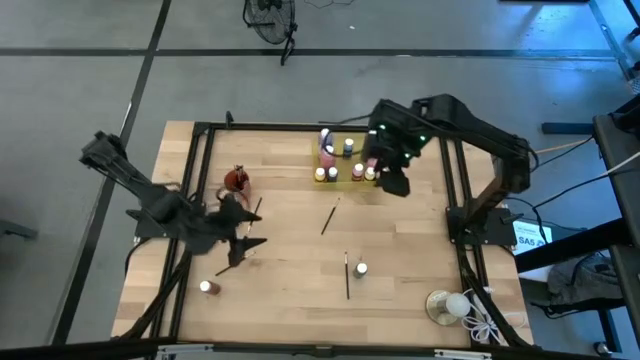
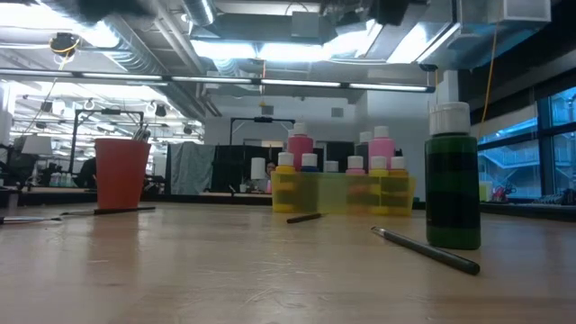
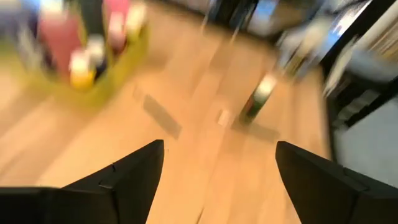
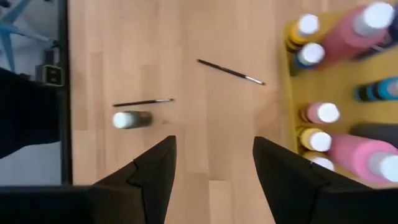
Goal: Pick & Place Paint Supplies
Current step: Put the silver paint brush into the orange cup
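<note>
**Two open tools, stray supplies on the bare desk**

Two arms are at work over the pale wooden desk. The right tool hangs at the near edge of the flat yellow plastic tray, its fingers spread with nothing between them. That position suits a drop-off point: the tray is where the white-capped paint bottles are being gathered, and pink, yellow and blue ones stand upright in it, close together. The left tool is high over the left half of the desk, jaws wide and empty; its wrist view looks across open wood toward the tray.

Items not yet collected, judged from their position outside the tray:
- a dark green white-capped bottle, standing alone near the front centre;
- a thin dark paintbrush with a pale tip, lying just beside that bottle;
- a second thin dark brush, lying at mid-desk, well apart from the first;
- a small white-capped bottle near the front left edge.

A red plastic cup stands left of the tray, near the left arm.

Clearance: the middle of the desk is open for either arm. The black frame rails close in both sides. The bottle at the front left sits near the edge, so any nudge outward risks a fall. The tray is crowded, leaving narrow gaps for further placements.
</note>
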Available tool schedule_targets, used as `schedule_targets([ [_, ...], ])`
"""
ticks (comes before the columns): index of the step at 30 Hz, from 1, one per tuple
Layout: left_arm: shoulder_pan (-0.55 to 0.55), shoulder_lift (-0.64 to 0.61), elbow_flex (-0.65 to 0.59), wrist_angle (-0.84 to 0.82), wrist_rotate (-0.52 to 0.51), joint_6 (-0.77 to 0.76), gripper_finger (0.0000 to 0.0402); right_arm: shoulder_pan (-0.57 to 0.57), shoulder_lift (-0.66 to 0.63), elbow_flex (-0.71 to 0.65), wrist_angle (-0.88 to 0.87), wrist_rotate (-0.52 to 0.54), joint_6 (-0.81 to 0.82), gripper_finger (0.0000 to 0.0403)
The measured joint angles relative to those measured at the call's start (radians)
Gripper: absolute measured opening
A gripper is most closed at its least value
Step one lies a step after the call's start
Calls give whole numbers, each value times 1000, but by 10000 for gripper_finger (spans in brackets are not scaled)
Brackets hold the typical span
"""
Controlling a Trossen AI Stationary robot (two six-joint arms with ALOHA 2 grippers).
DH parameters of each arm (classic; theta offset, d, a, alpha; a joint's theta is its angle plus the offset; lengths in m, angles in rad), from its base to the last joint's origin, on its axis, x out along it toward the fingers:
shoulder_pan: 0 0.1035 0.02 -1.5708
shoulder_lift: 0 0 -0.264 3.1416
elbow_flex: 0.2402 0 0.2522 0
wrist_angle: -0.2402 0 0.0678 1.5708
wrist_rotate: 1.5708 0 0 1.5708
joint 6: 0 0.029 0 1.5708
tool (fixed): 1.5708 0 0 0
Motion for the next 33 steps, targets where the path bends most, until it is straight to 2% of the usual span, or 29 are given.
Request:
schedule_targets([
  [3,0,66,0,-148,98,-119,296,49,-28,0,0,-1,8,215],
  [8,0,201,0,-326,357,-254,286,111,-37,0,9,-2,8,215],
  [17,82,395,0,-321,653,-414,281,156,-33,-1,32,-1,3,215],
  [24,219,531,0,-320,803,-367,281,157,-33,-1,35,4,5,215],
  [29,291,593,0,-303,823,-320,281,163,-32,-1,35,4,19,215],
  [33,316,626,0,-200,812,-251,281,182,-32,-1,34,4,26,215],
])
